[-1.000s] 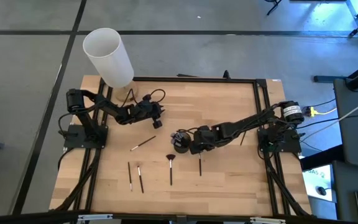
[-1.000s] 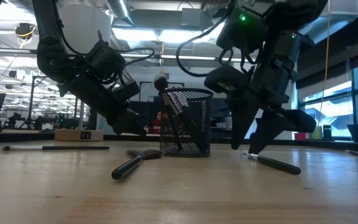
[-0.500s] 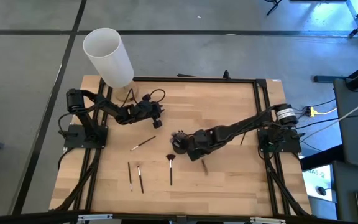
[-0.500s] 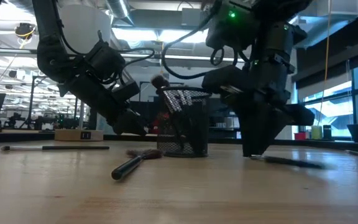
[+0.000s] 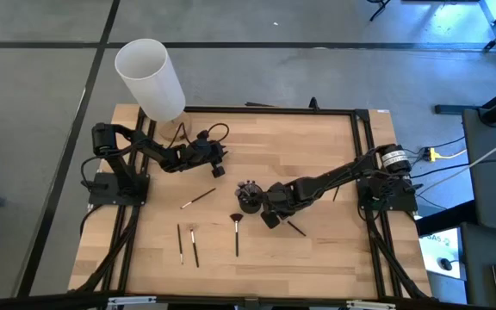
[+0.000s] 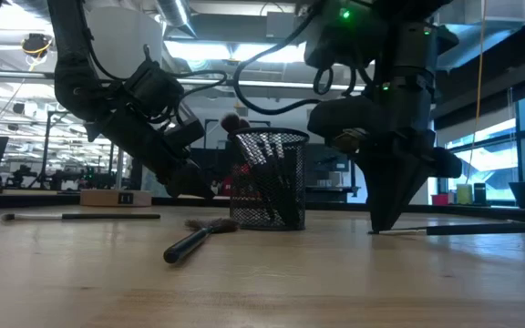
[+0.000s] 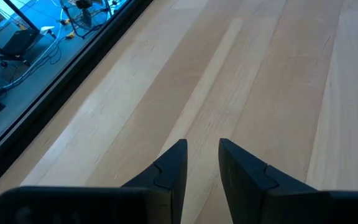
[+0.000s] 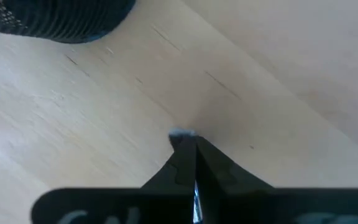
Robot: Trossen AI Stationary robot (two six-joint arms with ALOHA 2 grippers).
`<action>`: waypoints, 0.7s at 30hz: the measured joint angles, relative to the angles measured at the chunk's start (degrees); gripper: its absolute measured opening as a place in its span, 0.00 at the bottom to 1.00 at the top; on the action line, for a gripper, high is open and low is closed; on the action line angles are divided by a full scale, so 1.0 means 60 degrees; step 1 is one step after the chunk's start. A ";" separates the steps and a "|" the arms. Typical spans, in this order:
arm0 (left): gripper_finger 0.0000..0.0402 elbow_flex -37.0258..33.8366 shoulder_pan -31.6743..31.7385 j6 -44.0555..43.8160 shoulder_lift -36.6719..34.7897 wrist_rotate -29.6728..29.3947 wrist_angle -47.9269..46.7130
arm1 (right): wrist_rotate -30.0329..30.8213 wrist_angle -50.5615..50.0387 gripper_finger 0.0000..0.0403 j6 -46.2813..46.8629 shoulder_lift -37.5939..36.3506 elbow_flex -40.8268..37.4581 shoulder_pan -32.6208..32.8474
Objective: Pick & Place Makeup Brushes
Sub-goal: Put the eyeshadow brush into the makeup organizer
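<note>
High view: your right gripper is down at the table just beside the mesh cup, fingers pinched tight on one end of a dark brush that lies flat and sticks out diagonally toward the front right. The right wrist view shows the two fingers pressed together with a pale tip poking out between them, so it's a grip at the bristle end, likely so you can tip the brush upright and drop it in the cup. The low view shows the brush level on the wood, not lifted yet. The cup already holds a few brushes. Five more lie loose: a slanted one, two short ones and the fan brush toward the front edge, plus one near the right arm's base. Your left gripper waits over bare wood at the back left, fingers slightly apart, holding nothing. Against a second ago: the held brush pointed straight toward the front edge, now it's swung out to the right; the cup is upright as before; left arm unchanged.
</note>
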 joint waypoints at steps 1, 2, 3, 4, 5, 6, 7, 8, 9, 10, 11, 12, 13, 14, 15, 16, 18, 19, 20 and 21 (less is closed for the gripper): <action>0.22 0.0000 0.0000 0.0000 0.0000 0.0000 0.0000 | 0.0196 -0.0195 0.01 -0.0113 -0.0191 -0.0038 0.0001; 0.22 0.0000 0.0000 0.0000 0.0000 0.0000 -0.0001 | 0.0367 -0.0379 0.01 -0.0179 -0.0410 -0.0078 -0.0001; 0.22 0.0000 0.0000 0.0000 0.0000 0.0004 0.0000 | 0.0579 -0.0443 0.01 -0.0194 -0.0635 -0.0081 -0.0010; 0.22 0.0000 0.0000 0.0000 0.0000 0.0000 -0.0002 | 0.0720 -0.0449 0.00 -0.0201 -0.0927 -0.0045 -0.0029; 0.22 0.0000 0.0000 0.0000 0.0000 0.0000 -0.0004 | 0.0871 -0.0573 0.00 -0.0204 -0.1219 -0.0018 -0.0049; 0.22 0.0000 0.0000 0.0000 0.0000 0.0000 -0.0004 | 0.1070 -0.0804 0.00 -0.0202 -0.1441 -0.0005 -0.0051; 0.22 0.0000 0.0000 0.0000 0.0000 0.0000 -0.0004 | 0.1251 -0.1008 0.00 -0.0198 -0.1643 -0.0008 -0.0050; 0.22 0.0000 0.0000 -0.0003 0.0000 0.0003 0.0000 | 0.1417 -0.1115 0.00 -0.0188 -0.1802 -0.0018 -0.0050; 0.22 0.0000 0.0000 -0.0004 0.0000 0.0001 -0.0004 | 0.1555 -0.1185 0.00 -0.0181 -0.1938 -0.0026 -0.0050; 0.22 0.0000 0.0000 0.0000 0.0000 0.0000 -0.0004 | 0.1644 -0.1244 0.00 -0.0180 -0.2071 -0.0028 -0.0050; 0.22 0.0000 0.0000 0.0000 0.0000 0.0002 -0.0004 | 0.1693 -0.1265 0.00 -0.0156 -0.2213 -0.0027 -0.0050; 0.22 0.0000 0.0000 -0.0003 0.0000 0.0004 -0.0004 | 0.1715 -0.1304 0.01 -0.0081 -0.2274 -0.0017 -0.0050; 0.22 0.0000 0.0000 -0.0004 0.0000 0.0002 -0.0002 | 0.1741 -0.1318 0.01 -0.0007 -0.2288 -0.0036 -0.0063; 0.22 0.0000 0.0000 0.0001 0.0000 0.0001 -0.0004 | 0.1746 -0.1320 0.02 0.0027 -0.2255 -0.0115 -0.0064; 0.22 0.0000 0.0000 0.0003 0.0000 0.0004 -0.0004 | 0.1732 -0.1366 0.03 0.0031 -0.2172 -0.0240 -0.0064; 0.22 0.0000 0.0000 0.0000 0.0000 0.0004 -0.0004 | 0.1717 -0.1457 0.05 0.0035 -0.2078 -0.0359 -0.0071; 0.22 0.0000 0.0000 0.0000 0.0000 0.0004 -0.0004 | 0.1670 -0.1583 0.09 0.0040 -0.1907 -0.0610 -0.0071; 0.22 0.0000 0.0000 0.0000 0.0000 0.0004 -0.0004 | 0.1574 -0.1578 0.12 0.0044 -0.1838 -0.0773 -0.0077; 0.22 0.0000 0.0000 -0.0003 0.0000 0.0004 -0.0004 | 0.1456 -0.1540 0.15 0.0054 -0.1764 -0.0961 -0.0082; 0.22 0.0000 0.0000 -0.0004 0.0000 0.0006 -0.0004 | 0.1354 -0.1503 0.19 0.0058 -0.1686 -0.1144 -0.0096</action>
